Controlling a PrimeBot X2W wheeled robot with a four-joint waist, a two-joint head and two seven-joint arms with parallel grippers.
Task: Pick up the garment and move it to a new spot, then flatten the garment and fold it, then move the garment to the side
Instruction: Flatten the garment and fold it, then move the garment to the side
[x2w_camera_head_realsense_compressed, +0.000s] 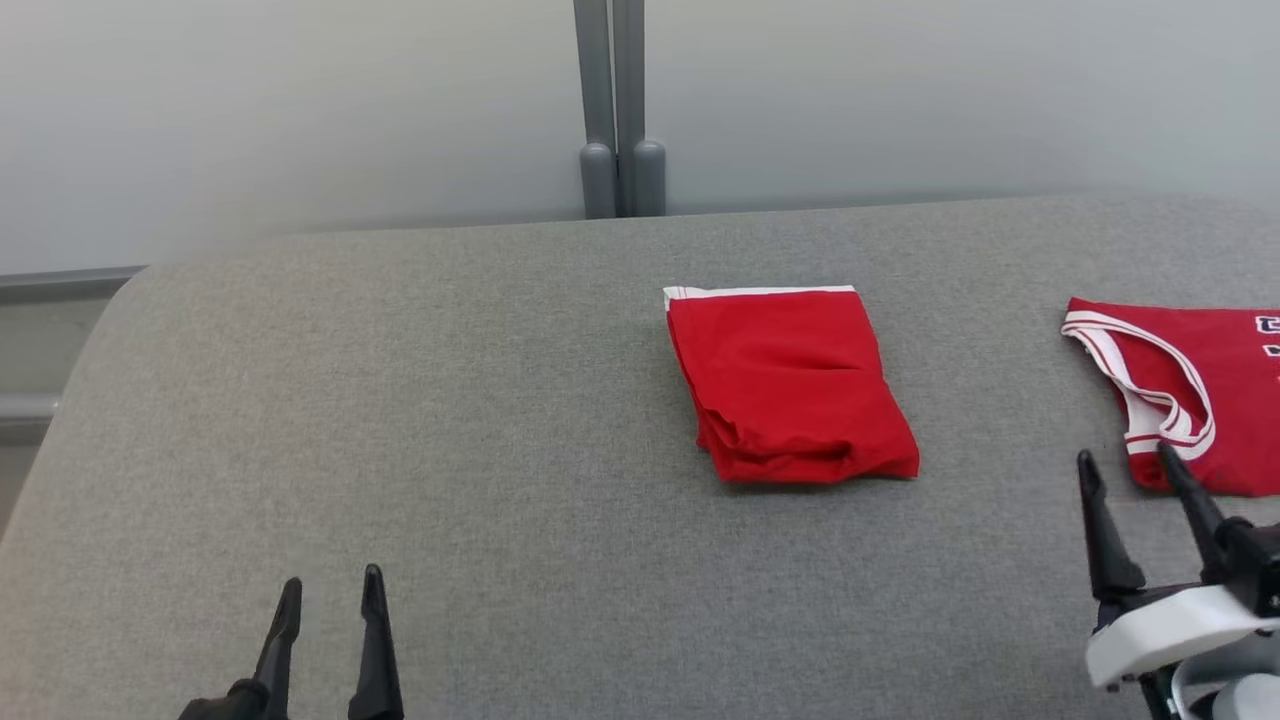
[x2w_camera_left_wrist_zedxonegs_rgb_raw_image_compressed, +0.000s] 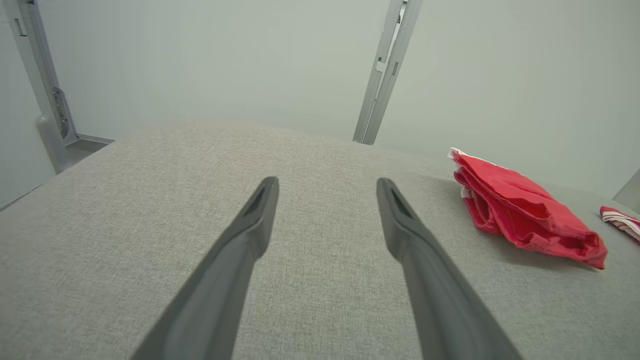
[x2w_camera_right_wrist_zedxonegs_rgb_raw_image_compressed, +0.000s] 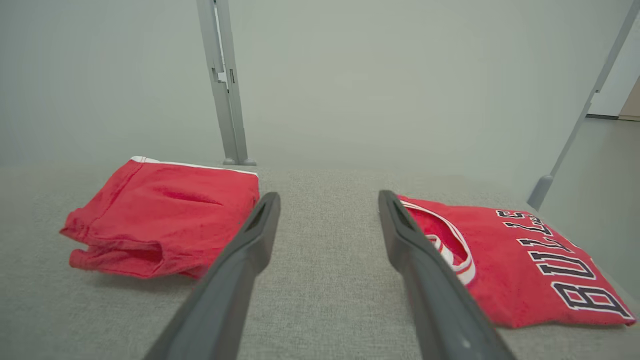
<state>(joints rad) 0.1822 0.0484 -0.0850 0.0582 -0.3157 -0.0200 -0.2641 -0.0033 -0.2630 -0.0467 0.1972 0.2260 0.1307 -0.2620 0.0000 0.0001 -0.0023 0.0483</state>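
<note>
My left gripper and right gripper both have their fingers spread, holding nothing, over the grey fabric tabletop. I see one folded red cloth garment mid-table, its long axis running away from me and its white-banded edge toward the wall. I count two garments: a red lettered jersey lies just beyond the right gripper.

The red garment, white-trimmed at its far edge, lies folded flat on the grey table.
</note>
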